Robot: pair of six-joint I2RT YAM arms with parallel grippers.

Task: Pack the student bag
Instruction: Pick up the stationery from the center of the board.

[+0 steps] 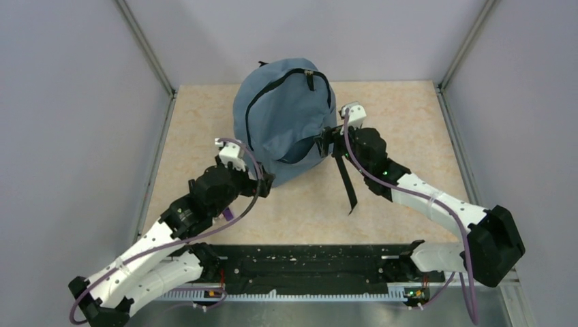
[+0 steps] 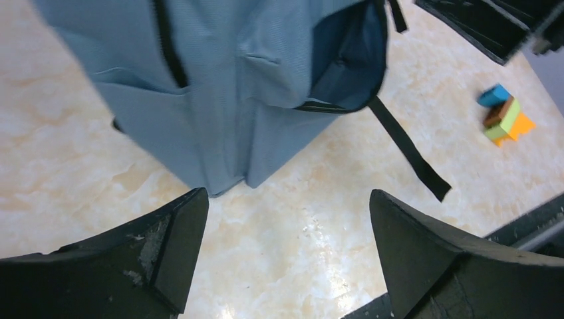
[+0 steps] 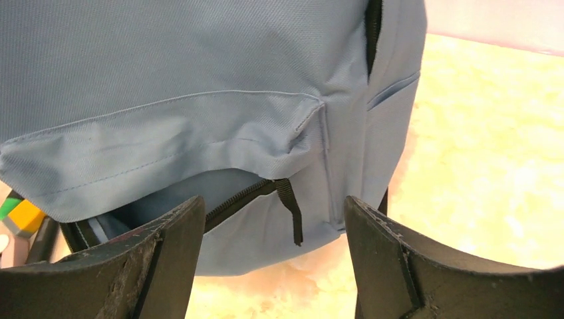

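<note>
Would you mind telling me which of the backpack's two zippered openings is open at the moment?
The front pocket low on the student bag: it gapes, showing dark lining, whereas the arched main zipper above it looks closed.

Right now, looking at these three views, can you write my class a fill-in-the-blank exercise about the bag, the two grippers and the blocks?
The student bag has grey-____ fabric.
The left gripper and the right gripper both have their jaws ____, not shut.
The coloured blocks lie ____ the bag, on the table.
The bag's loose strap is ____.
Missing words: blue; open; outside; black.
</note>
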